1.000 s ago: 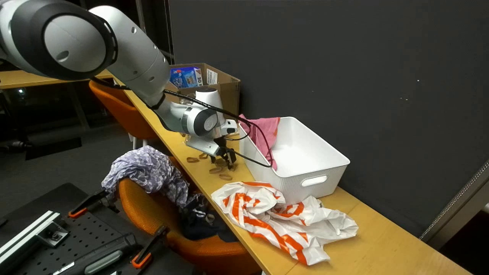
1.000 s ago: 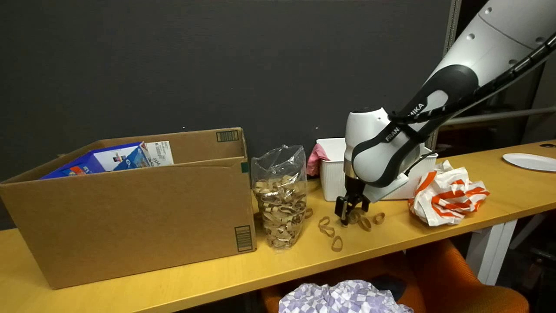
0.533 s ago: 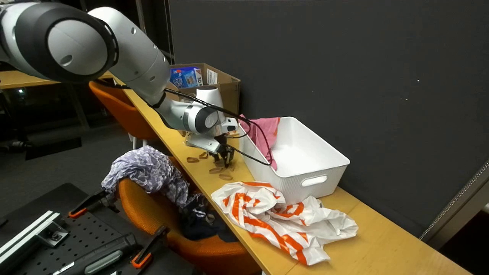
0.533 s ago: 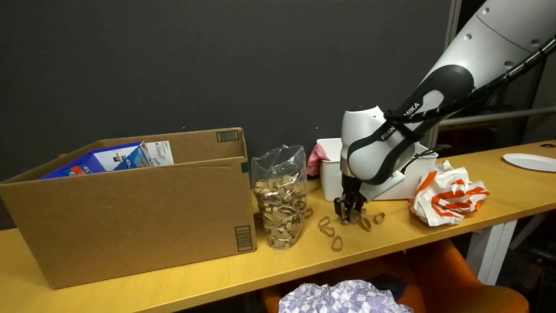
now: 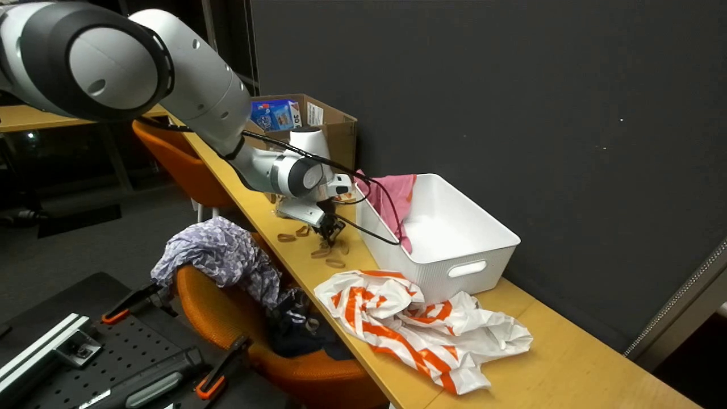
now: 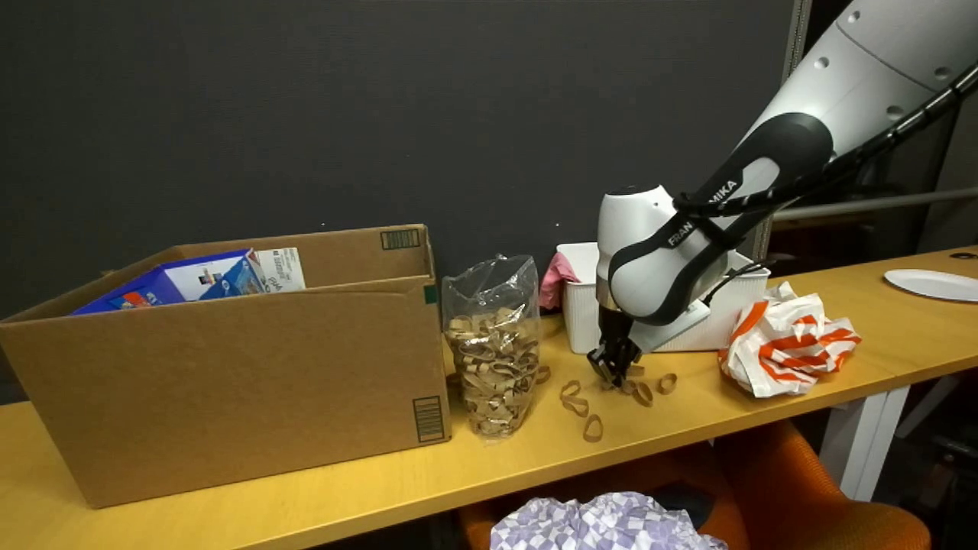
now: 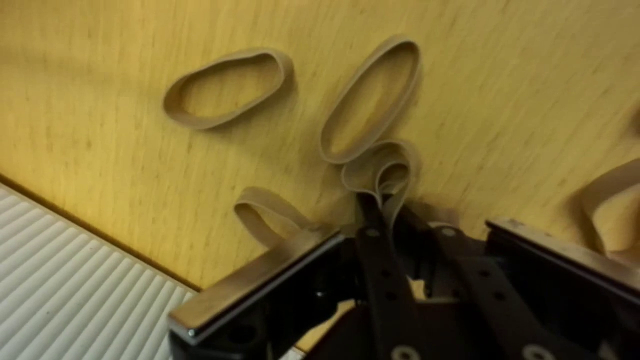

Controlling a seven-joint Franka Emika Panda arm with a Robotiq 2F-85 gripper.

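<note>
Long yellow wood-grain table (image 6: pixel 901 336). Directly on it: big open cardboard box (image 6: pixel 252 397) at frame left in an exterior view, upright clear bag of rubber bands (image 6: pixel 495 363) just beside it, then loose rubber bands (image 7: pixel 188 120) scattered as open loops, some near the white bin (image 5: pixel 426 278). Crumpled orange-striped plastic bag (image 5: pixel 420 335) just beside the bin; touching or not, can't tell. White plate (image 6: pixel 936 285) lies farther along, well apart from the box.

Claw (image 7: pixel 386 206) now tight on band (image 7: pixel 364 167)
</note>
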